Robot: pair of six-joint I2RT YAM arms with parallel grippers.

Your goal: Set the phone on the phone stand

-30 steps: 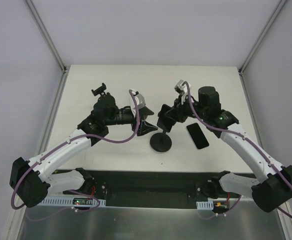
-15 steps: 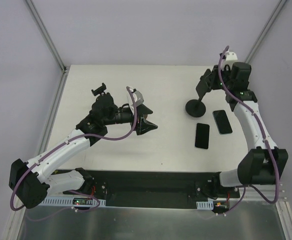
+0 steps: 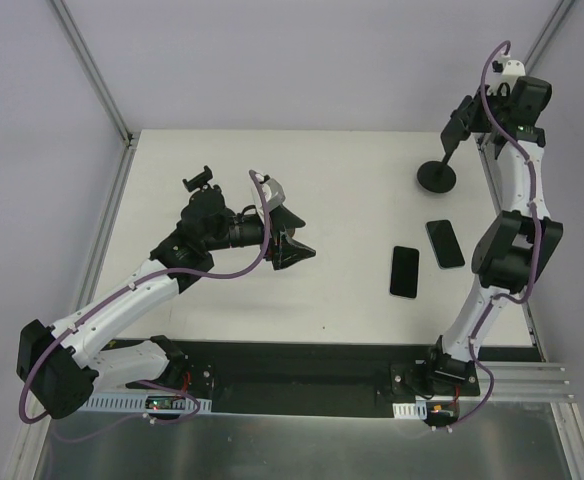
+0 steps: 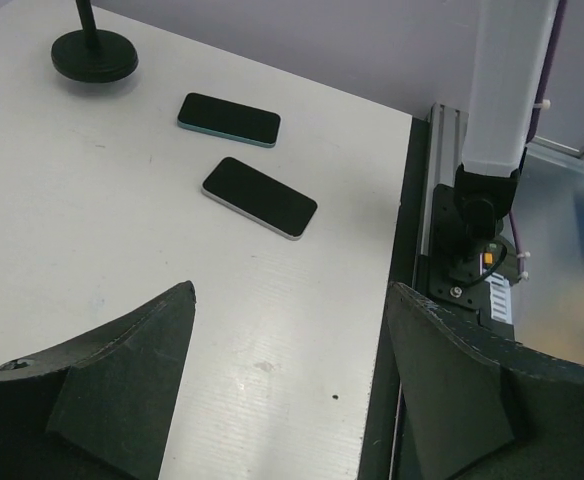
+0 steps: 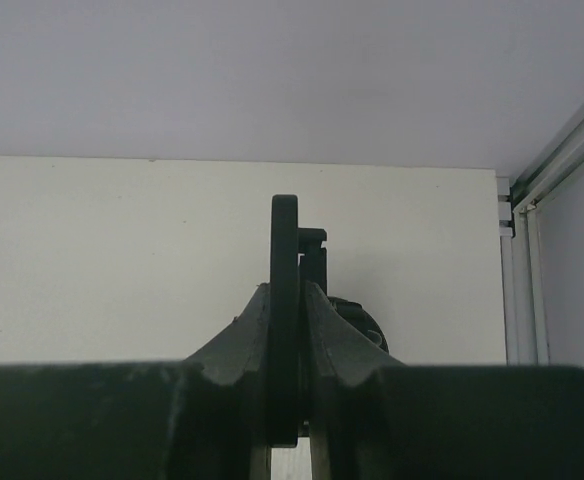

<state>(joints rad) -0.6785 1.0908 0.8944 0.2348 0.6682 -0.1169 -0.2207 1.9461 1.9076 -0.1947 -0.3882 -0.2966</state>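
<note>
The black phone stand [image 3: 438,176] has its round base at the table's back right. My right gripper [image 3: 461,122] is shut on its upright top plate [image 5: 285,230], and the base [image 5: 360,322] shows just behind the fingers. Two dark phones lie flat on the right side of the table: one nearer the middle [image 3: 404,271] [image 4: 259,197], one nearer the right edge [image 3: 445,243] [image 4: 229,119]. My left gripper [image 3: 298,244] [image 4: 292,300] hovers open and empty over the middle left, well short of both phones. The stand's base [image 4: 95,55] is at the top left of the left wrist view.
A small black clip-like object [image 3: 200,182] sits at the back left by the left arm. Aluminium frame rails [image 3: 512,95] run along the right side. The right arm's white link [image 4: 502,90] rises from its base at the table's near edge.
My right arm has carried the stand from the table's middle to the back right corner, and the second phone now shows. The left gripper has stayed put, its jaws slightly wider.
</note>
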